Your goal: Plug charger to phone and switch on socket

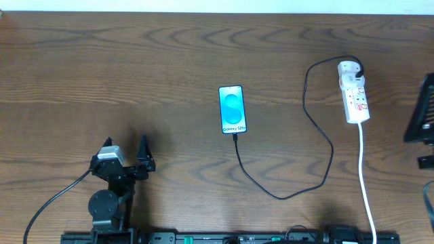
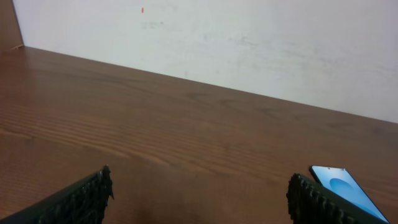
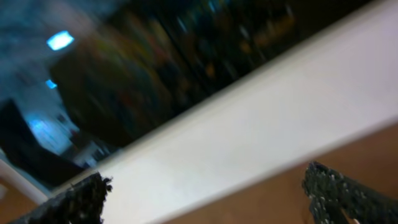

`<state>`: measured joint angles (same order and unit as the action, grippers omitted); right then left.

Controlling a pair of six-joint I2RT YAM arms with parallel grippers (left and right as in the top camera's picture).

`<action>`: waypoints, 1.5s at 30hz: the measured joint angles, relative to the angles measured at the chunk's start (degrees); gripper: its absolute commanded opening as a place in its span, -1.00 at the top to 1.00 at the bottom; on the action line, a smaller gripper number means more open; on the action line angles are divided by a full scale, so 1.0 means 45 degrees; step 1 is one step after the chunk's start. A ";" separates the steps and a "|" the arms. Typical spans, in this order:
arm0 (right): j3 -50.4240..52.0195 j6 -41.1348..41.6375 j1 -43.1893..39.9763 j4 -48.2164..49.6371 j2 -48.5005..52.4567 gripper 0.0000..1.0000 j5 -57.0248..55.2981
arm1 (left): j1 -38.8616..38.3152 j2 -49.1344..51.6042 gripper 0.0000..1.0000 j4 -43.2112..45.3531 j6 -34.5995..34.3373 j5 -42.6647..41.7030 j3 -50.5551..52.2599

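The phone [image 1: 232,109], its blue-cyan screen lit, lies face up at the table's middle; it also shows at the lower right of the left wrist view [image 2: 343,186]. The thin black charger cable [image 1: 319,129] runs from the phone's near end, loops right and rises to the far end of the white socket strip [image 1: 354,95]. Its plug tip [image 1: 235,136] touches the phone's near edge. My left gripper [image 1: 125,145] [image 2: 200,186] is open and empty, left of the phone. My right gripper [image 1: 424,114] [image 3: 208,177] is open and empty at the right edge, right of the socket.
The socket's white cord [image 1: 366,183] runs toward the table's front edge. A black rail [image 1: 230,238] lies along the front edge. A white wall [image 2: 249,43] stands behind the table's far edge. The right wrist view is blurred.
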<state>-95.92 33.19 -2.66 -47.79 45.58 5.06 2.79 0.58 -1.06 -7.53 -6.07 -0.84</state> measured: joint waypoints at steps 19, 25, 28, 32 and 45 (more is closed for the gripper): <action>0.0155 -0.0005 0.0000 -0.7849 0.0024 -0.98 -0.2676 | 0.0000 0.0000 -0.82 -0.0015 0.0000 0.0000 -0.0015; 0.3104 -0.0466 0.0000 -0.6683 -0.0986 -0.98 -0.3065 | 0.0000 0.0000 -0.82 -0.0044 0.0000 0.0000 -0.0034; 0.4979 -0.0549 0.0000 -0.4954 -0.2045 -0.99 -0.3099 | 0.0000 0.0000 -0.82 -0.0053 0.0000 0.0005 -0.0044; 0.7728 -0.0573 0.0000 -0.3109 -0.3847 -0.98 -0.3133 | 0.0000 0.0000 -0.82 -0.0063 0.0005 0.0000 -0.0049; 1.4115 -0.0583 -0.0646 0.1948 -0.7936 -0.99 -0.3075 | 0.0000 0.0000 -0.82 -0.0083 0.0000 -0.0005 -0.0058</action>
<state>-32.40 30.57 -5.56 -39.03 9.87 -8.78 2.79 0.58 -1.43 -7.53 -6.09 -1.10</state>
